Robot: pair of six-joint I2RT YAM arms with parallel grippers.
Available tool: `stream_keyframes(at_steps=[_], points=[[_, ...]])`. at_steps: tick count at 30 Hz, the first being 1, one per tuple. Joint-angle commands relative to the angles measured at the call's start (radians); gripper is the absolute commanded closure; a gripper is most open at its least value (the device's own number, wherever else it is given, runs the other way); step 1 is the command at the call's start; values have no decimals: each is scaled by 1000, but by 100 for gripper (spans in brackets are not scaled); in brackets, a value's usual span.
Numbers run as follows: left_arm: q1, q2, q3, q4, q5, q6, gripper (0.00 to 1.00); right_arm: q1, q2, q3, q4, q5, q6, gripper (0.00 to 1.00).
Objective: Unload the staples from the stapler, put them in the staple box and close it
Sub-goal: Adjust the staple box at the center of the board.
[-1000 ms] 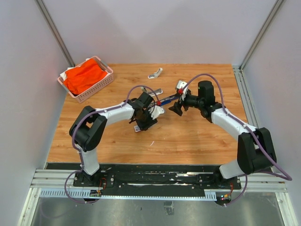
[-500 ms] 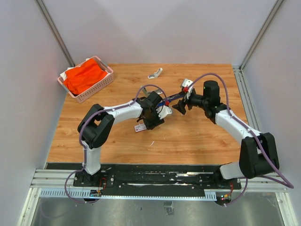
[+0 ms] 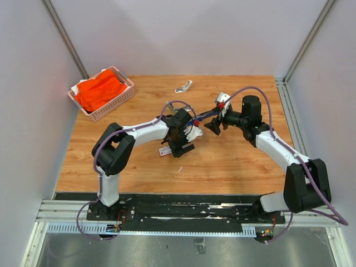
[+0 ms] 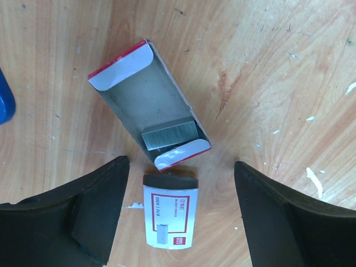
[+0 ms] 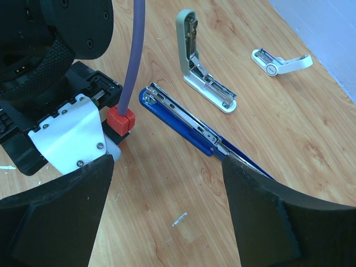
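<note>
Both grippers stand wide, and neither holds anything. The left gripper [image 4: 181, 164] hangs over an open staple-box tray [image 4: 139, 94]. A short silvery block of staples [image 4: 169, 136] lies in the end of the tray nearest to it, just ahead of the gap between the fingers and touching neither of them. The box sleeve [image 4: 168, 214], white with a red frame, lies directly under the gap, against the end of the tray. The right gripper [image 5: 167, 161] hovers over the blue stapler [image 5: 189, 121], which lies opened flat on the table [image 5: 167, 239] just ahead of its fingers, with the metal channel facing up. From here I cannot tell if any staples remain in that channel. Further ahead of the right gripper lie an opened grey stapler [image 5: 203, 78] and a small white tool [image 5: 281, 62], both well apart from it. I judge that the staples are already out and that this step is the release. To do it well, the left arm should rise straight up with the jaws kept wide, so that no finger catches the light tray or tips the block out. The right arm should stay clear of the blue stapler until the channel has been checked.
</note>
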Motion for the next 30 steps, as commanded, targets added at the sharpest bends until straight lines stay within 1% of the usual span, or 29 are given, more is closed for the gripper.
stream_keyframes(at_steps=[1,7,17,20,26,30], points=[[-8,10,15,-56,25,-34,19,-16,-23,-18,33,-22,15,19],[-8,38,41,-28,38,-101,20,-16,-23,-19,39,-23,18,19],[-8,90,88,-9,-27,-159,26,-17,-28,-30,52,-24,17,19],[-8,93,82,-2,-51,-160,29,-17,-25,-29,55,-25,19,19],[-10,90,66,-3,-34,-149,41,-16,-21,-30,62,-29,25,19],[-17,87,60,-6,-30,-120,46,-16,-25,-30,63,-28,27,19]])
